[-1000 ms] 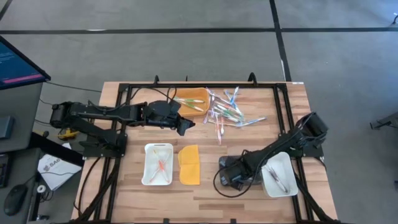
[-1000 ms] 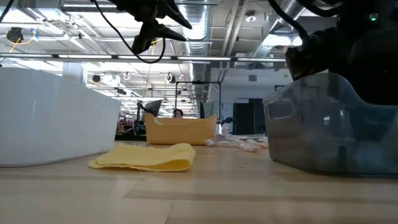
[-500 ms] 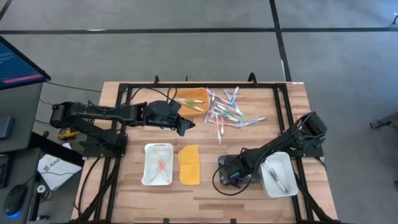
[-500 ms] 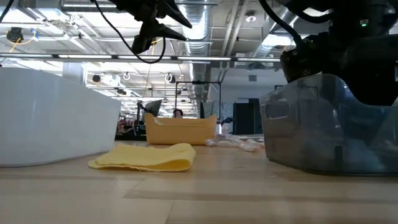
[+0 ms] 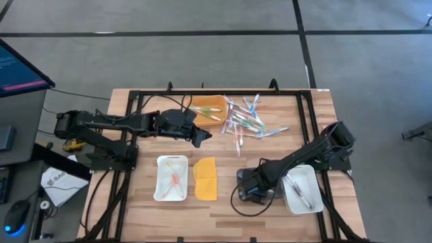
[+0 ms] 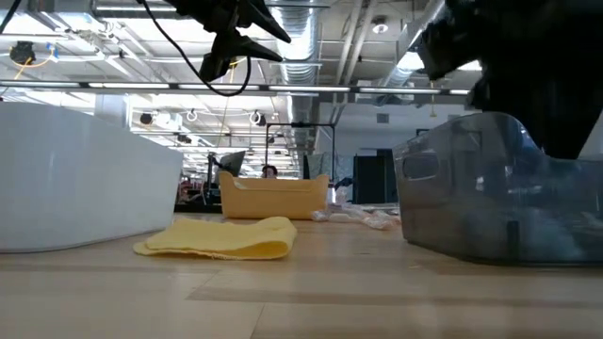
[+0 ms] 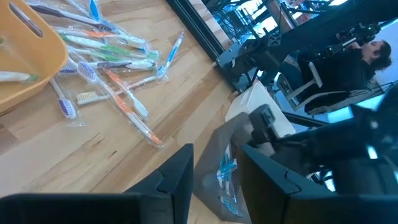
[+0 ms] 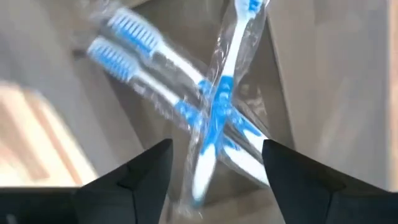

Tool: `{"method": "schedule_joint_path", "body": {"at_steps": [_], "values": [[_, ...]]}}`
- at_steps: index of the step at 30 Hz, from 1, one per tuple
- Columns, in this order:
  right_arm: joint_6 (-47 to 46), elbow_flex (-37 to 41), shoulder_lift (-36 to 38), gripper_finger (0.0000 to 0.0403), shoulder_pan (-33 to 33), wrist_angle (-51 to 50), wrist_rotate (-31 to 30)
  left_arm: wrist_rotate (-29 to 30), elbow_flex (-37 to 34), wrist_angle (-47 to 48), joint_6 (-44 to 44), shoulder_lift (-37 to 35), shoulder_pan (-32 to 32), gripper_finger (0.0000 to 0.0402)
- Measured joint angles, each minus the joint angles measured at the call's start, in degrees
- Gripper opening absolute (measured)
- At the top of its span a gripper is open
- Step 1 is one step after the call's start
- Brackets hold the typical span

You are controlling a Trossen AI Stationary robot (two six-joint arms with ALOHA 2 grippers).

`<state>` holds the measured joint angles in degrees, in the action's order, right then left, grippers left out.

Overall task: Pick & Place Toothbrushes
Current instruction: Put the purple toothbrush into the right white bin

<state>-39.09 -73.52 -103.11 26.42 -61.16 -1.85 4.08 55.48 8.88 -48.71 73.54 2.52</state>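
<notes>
Drop-off step, looks like. Right gripper [image 8: 214, 171] above grey bin [image 5: 253, 185], fingers apart, holding nothing; 3 blue toothbrushes [image 8: 211, 106] lying in bin below. Loose pile [image 5: 246, 121] well beyond bin. Left gripper [image 7: 214, 180] open, near pile. Next: grab another.

The wooden plank surface [image 5: 223, 206] stands on a grey floor [image 5: 202, 61] crossed by dark seam lines, with a monitor [image 5: 20, 67] showing a blue screen beside it at the left and a computer mouse [image 5: 15, 217] low at the left edge. The low view shows an open industrial ceiling [image 6: 320, 38] with exposed ducts, pipes and bright strip lights. A seated person [image 7: 357, 59] in dark clothing shows beyond the surface.
</notes>
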Motion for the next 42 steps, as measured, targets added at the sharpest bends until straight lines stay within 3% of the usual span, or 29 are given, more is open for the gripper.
{"method": "schedule_joint_path", "body": {"at_steps": [12, 18, 24, 33, 42], "values": [[9.97, -15.65, 2.0, 0.0255, -7.27, -19.44, -5.1, 0.02, 0.0, 0.0, 0.0, 0.0, 0.0, 0.0117], [10.03, -16.91, 8.82, 0.0255, -14.86, -18.0, -5.97, 0.04, 0.0, -0.09, -0.02, 0.0, 0.0, 0.0117], [18.61, -10.71, 19.52, 0.0255, -21.14, -12.18, -12.99, 0.05, 0.0, -0.49, -0.22, 0.0, 0.0, 0.0117], [27.89, 7.85, 33.57, 0.0255, -31.86, -7.03, -13.2, 0.18, 0.0, -0.39, -0.2, 0.0, 0.0, 0.0117], [44.31, 16.39, 36.29, 0.0255, -34.96, -4.24, -13.04, 1.25, 0.0, -0.45, -0.17, 0.0, 0.17, 0.0117]]}}
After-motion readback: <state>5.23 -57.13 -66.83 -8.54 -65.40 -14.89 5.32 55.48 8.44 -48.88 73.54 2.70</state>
